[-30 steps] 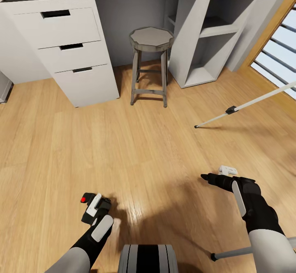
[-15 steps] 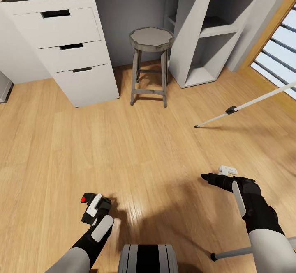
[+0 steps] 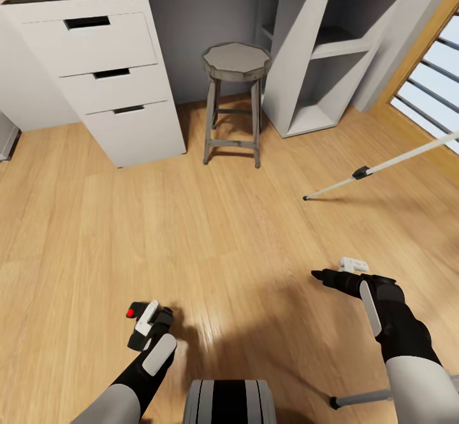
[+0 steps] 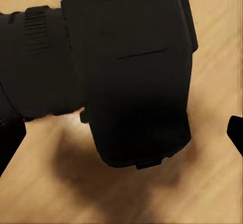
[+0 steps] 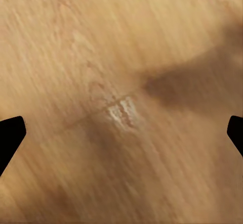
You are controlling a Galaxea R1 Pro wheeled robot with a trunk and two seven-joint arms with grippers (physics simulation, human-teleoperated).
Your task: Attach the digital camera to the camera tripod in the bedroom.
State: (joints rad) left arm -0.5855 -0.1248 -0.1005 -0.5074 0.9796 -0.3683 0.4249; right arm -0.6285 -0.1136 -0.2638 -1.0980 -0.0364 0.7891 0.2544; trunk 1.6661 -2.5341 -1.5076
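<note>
The digital camera (image 3: 134,338), small and black with a red button, lies on the wood floor at the lower left, with my left gripper (image 3: 149,322) open over it. Its black body and lens (image 4: 131,72) take up most of the left wrist view, with dark fingertips (image 4: 10,140) at the frame's edges. My right gripper (image 3: 322,276) hovers open over bare floor at the lower right; the right wrist view has its fingertips (image 5: 11,133) set wide apart. Of the camera tripod, one silver-white leg (image 3: 382,169) slants in from the right and another (image 3: 360,400) lies at the bottom right. The tripod's head is out of view.
A white drawer unit (image 3: 118,73) under a wood desktop stands at the back left, a grey stool (image 3: 234,67) in the middle, and a white open shelf (image 3: 319,48) to its right. A wood-framed window (image 3: 433,60) is at the far right. Open floor lies between.
The whole picture has shifted slightly, so the camera on my head moved a little. Both grippers hold about the same pose and the digital camera stays on the floor below the left one.
</note>
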